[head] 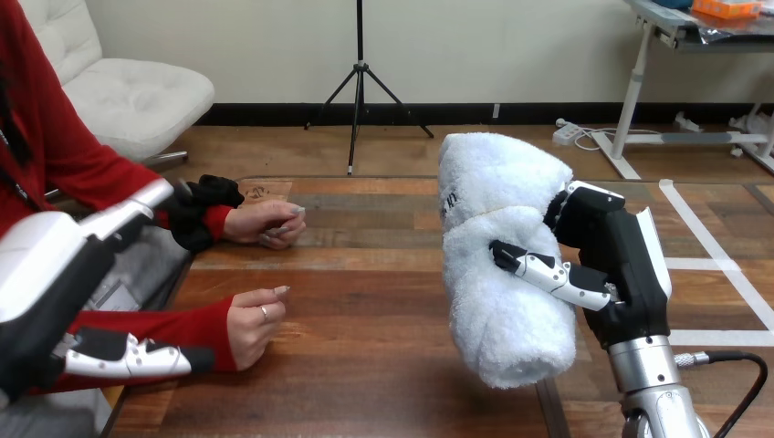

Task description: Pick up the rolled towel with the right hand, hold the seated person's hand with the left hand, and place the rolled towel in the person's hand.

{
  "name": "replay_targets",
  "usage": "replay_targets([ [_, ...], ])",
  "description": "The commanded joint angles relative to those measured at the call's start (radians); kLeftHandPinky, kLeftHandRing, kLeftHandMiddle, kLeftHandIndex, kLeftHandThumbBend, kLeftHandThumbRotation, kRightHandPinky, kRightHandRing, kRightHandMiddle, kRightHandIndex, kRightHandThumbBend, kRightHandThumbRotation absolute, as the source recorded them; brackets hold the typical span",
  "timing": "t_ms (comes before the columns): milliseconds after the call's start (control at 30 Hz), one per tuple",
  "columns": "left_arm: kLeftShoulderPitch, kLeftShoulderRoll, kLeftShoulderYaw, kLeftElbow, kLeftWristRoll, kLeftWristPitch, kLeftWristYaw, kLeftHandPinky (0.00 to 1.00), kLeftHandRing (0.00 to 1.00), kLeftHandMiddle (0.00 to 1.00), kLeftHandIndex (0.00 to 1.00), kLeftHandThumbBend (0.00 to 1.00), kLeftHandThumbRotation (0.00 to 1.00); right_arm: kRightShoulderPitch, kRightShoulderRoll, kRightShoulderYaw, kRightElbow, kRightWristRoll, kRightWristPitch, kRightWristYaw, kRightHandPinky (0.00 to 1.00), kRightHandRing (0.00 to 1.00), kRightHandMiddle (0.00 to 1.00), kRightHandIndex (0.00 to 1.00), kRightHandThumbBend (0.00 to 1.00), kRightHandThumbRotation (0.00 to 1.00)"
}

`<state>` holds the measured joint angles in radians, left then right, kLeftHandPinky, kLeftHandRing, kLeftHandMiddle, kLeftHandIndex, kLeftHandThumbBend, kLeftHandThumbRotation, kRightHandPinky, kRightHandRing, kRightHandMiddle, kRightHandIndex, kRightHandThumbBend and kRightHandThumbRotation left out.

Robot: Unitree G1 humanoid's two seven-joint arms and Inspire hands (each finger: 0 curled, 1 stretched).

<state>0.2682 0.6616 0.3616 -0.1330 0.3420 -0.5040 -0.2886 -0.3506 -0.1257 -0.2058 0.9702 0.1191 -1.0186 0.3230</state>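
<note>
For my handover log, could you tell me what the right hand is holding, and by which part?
The right hand grips the rolled towel around its middle.

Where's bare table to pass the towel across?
Bare table lies between the rolled towel, held in the right hand, and the person's nearer hand; also between that and the person's farther hand. Crowded at left around the left hand.

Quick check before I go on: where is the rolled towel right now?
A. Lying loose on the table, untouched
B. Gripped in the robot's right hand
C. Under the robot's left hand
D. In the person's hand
B: the right hand has its fingers curled round the rolled towel at the view's right, well apart from both of the person's hands at the left.
</note>
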Motion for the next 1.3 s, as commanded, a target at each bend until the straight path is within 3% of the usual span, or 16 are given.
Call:
replay_targets([
  [0,-0.068,0.048,-0.033,0.027,-0.016,0.000,-0.025,0.67,0.75,0.82,0.85,1.00,0.28,-0.084,-0.020,0.003,-0.063,0.003,-0.049,-0.016,0.21,0.24,0.33,0.36,0.65,0.00],
  [300,-0.092,0.056,-0.061,0.052,-0.020,0.011,-0.043,0.55,0.65,0.78,0.83,1.00,0.23,-0.078,-0.018,0.007,-0.105,0.024,-0.040,-0.004,0.19,0.24,0.32,0.36,0.65,0.00],
  [400,-0.100,0.060,-0.069,0.064,-0.015,0.003,-0.040,0.55,0.65,0.77,0.82,1.00,0.22,-0.074,-0.016,0.008,-0.122,0.034,-0.028,0.002,0.19,0.23,0.32,0.36,0.64,0.00],
  [767,-0.129,0.076,-0.098,0.085,0.045,0.010,-0.028,0.66,0.72,0.77,0.81,1.00,0.23,-0.061,-0.014,0.012,-0.174,0.018,-0.016,-0.017,0.18,0.23,0.31,0.34,0.65,0.00],
  [900,-0.138,0.080,-0.108,0.081,0.064,0.037,-0.038,0.69,0.73,0.77,0.80,1.00,0.24,-0.053,-0.012,0.015,-0.200,0.016,-0.006,-0.022,0.18,0.23,0.32,0.34,0.65,0.00],
  [1267,-0.155,0.073,-0.131,0.083,0.087,0.055,-0.029,0.70,0.73,0.76,0.79,1.00,0.22,-0.032,-0.006,0.025,-0.274,0.020,0.023,-0.026,0.18,0.23,0.31,0.33,0.64,0.00],
])
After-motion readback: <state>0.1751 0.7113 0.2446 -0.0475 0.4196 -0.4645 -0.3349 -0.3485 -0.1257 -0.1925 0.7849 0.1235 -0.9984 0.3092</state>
